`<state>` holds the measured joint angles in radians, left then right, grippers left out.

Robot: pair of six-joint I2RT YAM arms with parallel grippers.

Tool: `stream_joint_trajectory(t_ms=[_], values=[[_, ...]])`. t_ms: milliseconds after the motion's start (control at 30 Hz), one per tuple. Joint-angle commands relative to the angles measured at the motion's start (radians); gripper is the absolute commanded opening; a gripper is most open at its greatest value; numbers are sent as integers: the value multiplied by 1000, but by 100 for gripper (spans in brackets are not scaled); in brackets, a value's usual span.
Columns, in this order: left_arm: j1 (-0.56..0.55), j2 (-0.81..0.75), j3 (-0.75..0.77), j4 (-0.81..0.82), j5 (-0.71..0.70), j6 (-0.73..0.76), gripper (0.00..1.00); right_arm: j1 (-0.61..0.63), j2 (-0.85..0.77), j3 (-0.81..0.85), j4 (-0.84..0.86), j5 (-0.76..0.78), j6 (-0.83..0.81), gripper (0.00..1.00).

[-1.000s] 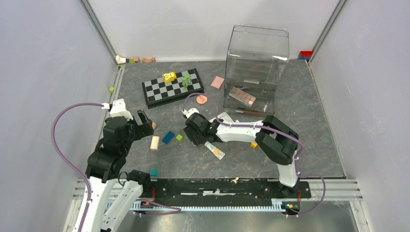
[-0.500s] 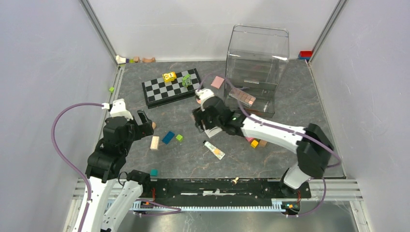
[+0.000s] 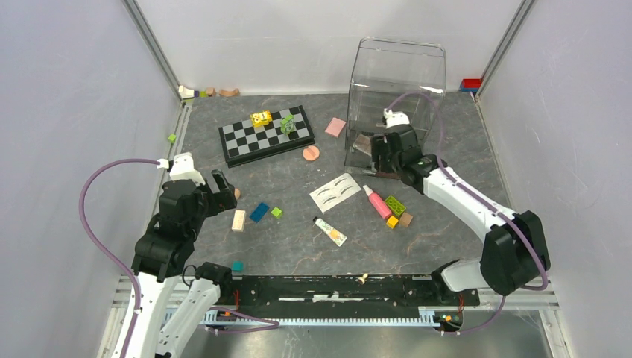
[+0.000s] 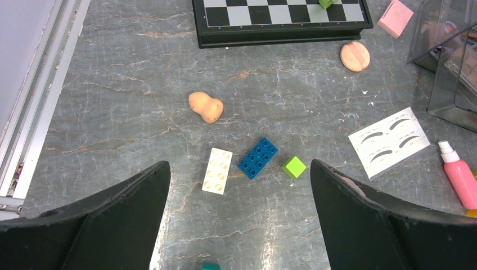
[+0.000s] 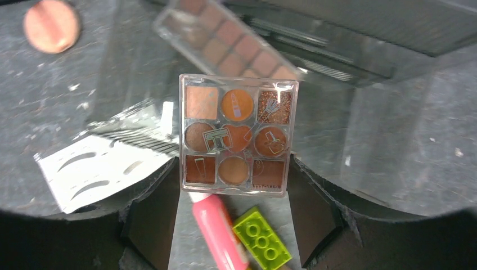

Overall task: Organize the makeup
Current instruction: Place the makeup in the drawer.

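Right gripper (image 5: 236,174) is squeezing the square eyeshadow palette (image 5: 238,134) at the mouth of the clear box (image 3: 395,67) at one o'clock, so I think next it must slide it in and let go.

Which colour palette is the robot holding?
The square palette with nine pans, clamped in the right gripper. The long palette lies inside the clear box.

No legible wording. On the square clear-lidded brown-orange eyeshadow palette (image 5: 237,134), only small white lipstick, hand and bottle icons, plus print too small to read.
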<state>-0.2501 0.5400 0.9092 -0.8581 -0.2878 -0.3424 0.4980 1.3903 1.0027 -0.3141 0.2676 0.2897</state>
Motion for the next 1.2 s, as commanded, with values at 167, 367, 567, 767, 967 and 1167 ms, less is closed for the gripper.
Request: stream_joint_trajectory(t_ms=[167, 367, 567, 767, 967, 1167], values=[[5, -2, -4, 36, -15, -6, 100, -199, 8, -16, 38, -37, -3, 60], [5, -3, -4, 36, -14, -5, 100, -255, 44, -26, 84, -55, 23, 59], [5, -6, -3, 36, -16, -6, 100, -272, 98, -12, 101, -43, 24, 65], [5, -3, -3, 36, -17, -5, 100, -279, 131, 9, 106, -35, 33, 78], [5, -5, -4, 36, -16, -6, 100, -279, 142, 11, 112, -31, 32, 83], [5, -4, -4, 36, -17, -6, 100, -279, 126, 13, 112, -35, 30, 83]])
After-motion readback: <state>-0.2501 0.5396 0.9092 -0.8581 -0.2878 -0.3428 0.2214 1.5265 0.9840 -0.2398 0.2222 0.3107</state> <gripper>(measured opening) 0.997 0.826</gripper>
